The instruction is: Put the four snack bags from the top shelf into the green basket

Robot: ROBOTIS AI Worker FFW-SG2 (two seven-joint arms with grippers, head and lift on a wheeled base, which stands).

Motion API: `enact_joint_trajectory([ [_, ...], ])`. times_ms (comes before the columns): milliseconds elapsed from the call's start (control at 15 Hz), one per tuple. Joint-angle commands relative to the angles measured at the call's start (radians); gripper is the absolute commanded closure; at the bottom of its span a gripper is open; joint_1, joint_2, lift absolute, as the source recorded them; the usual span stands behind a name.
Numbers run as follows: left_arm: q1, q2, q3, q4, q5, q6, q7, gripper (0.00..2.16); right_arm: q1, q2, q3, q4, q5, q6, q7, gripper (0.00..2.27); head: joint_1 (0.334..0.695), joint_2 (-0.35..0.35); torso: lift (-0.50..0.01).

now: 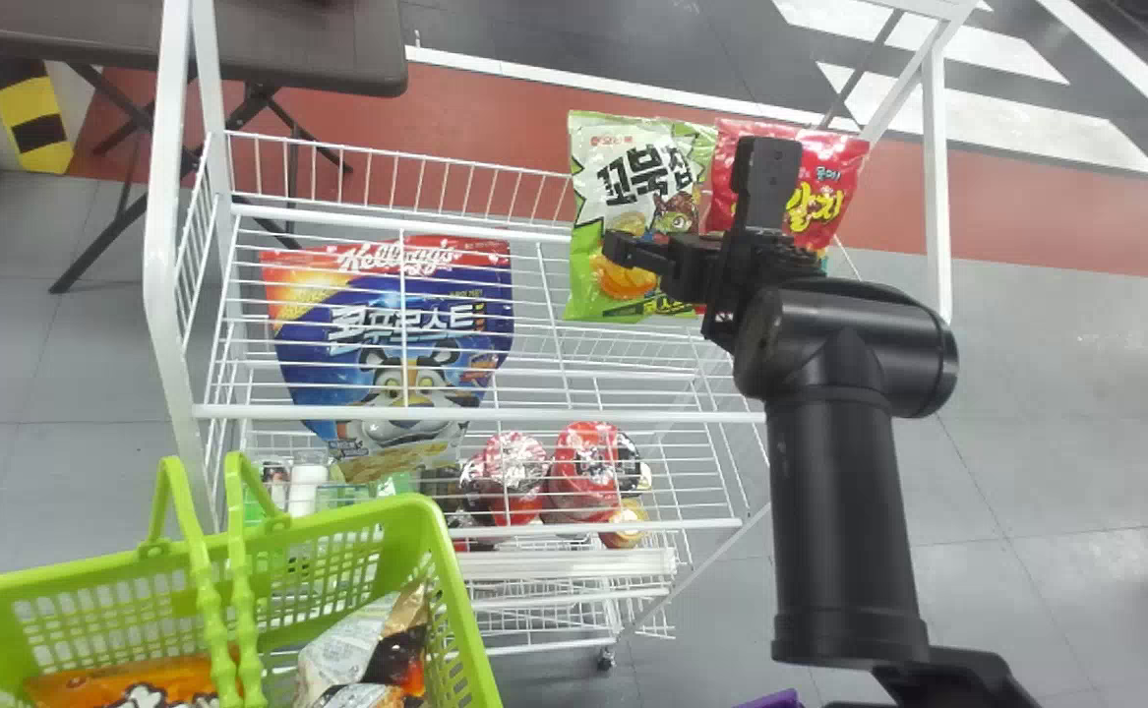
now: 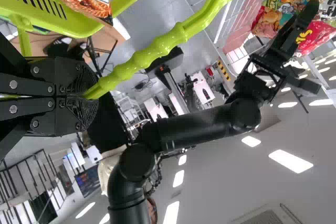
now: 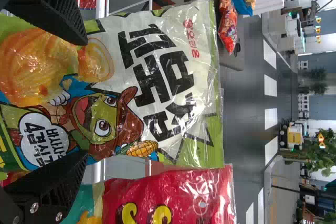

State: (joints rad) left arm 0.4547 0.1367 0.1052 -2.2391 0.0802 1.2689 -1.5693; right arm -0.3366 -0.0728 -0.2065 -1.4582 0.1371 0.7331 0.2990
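Green basket (image 1: 455, 590): hangs low and left in the head view, with slotted sides and ridged handles (image 1: 210, 610).
Orange bag (image 1: 131, 678): lies inside the basket, printed with bold black-and-white lettering.
Silver-brown bag (image 1: 367, 639): lies nearer the basket's right side, shiny and crinkled.
Left claw (image 2: 86, 95): clamped on a basket handle.
Green bag (image 1: 623, 147): stands at the right part of the top shelf (image 1: 534, 416), glossy, with a white panel and green edging. Carries huge black lettering, small red print near the top, a round white badge with dark writing, golden snack pictures, and a cartoon turtle beside an ear of corn.
Red bag (image 1: 834, 167): stands just beside the green bag, bright and wrinkled, with fat yellow lettering and some teal lower down.
Right claw (image 1: 692, 197): spread wide in front of the green bag; cannot tell whether touching it.
Blue pouch (image 1: 387, 295): shows through white wires at left, with a red top, pale lettering and a cartoon tiger.
Red tubs (image 1: 588, 472): sit on a lower level, wrapped in shiny film.
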Motion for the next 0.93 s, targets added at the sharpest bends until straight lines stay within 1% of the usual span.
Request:
enact_joint_trajectory([
  [0,0.012,-0.002,0.011,0.0,0.003,-0.012,-0.011,2.15,-0.032,0.002,0.013,0.052,0.021,-0.004,-0.008,0.34,0.695,-0.336,-0.006],
  [67,0.015,-0.002,0.013,0.0,0.004,-0.018,-0.011,2.15,-0.033,0.002,0.018,0.052,0.024,-0.004,-0.014,0.6,0.695,-0.331,-0.006],
  [133,0.018,-0.002,0.017,0.0,0.004,-0.024,-0.011,2.15,-0.03,0.002,0.018,0.05,0.024,-0.004,-0.014,1.03,0.695,-0.327,-0.006],
  [200,0.018,-0.002,0.017,0.0,0.004,-0.024,-0.011,2.15,-0.022,0.002,0.015,0.045,0.019,-0.004,-0.014,1.55,0.695,-0.323,-0.006],
  [267,0.018,-0.002,0.017,0.0,0.004,-0.024,-0.011,2.15,-0.01,0.005,0.015,0.024,0.006,0.006,-0.038,2.11,0.695,-0.322,-0.006],
  [333,0.018,-0.002,0.017,0.0,0.004,-0.027,-0.011,2.15,0.004,0.008,0.015,0.001,0.001,0.006,-0.058,2.22,0.695,-0.323,-0.006],
  [667,0.032,-0.002,0.019,-0.004,0.007,-0.036,-0.011,2.15,0.07,0.01,0.007,-0.114,-0.037,0.027,-0.057,2.25,0.695,-0.33,-0.006],
  [800,0.044,-0.002,0.033,-0.016,0.015,-0.042,-0.011,2.15,0.134,0.01,-0.001,-0.235,-0.102,0.095,-0.054,2.25,0.695,-0.332,-0.006],
  [867,0.045,-0.002,0.039,-0.016,0.024,-0.045,-0.011,2.15,0.188,0.008,-0.004,-0.332,-0.159,0.15,-0.054,2.25,0.695,-0.332,-0.006],
])
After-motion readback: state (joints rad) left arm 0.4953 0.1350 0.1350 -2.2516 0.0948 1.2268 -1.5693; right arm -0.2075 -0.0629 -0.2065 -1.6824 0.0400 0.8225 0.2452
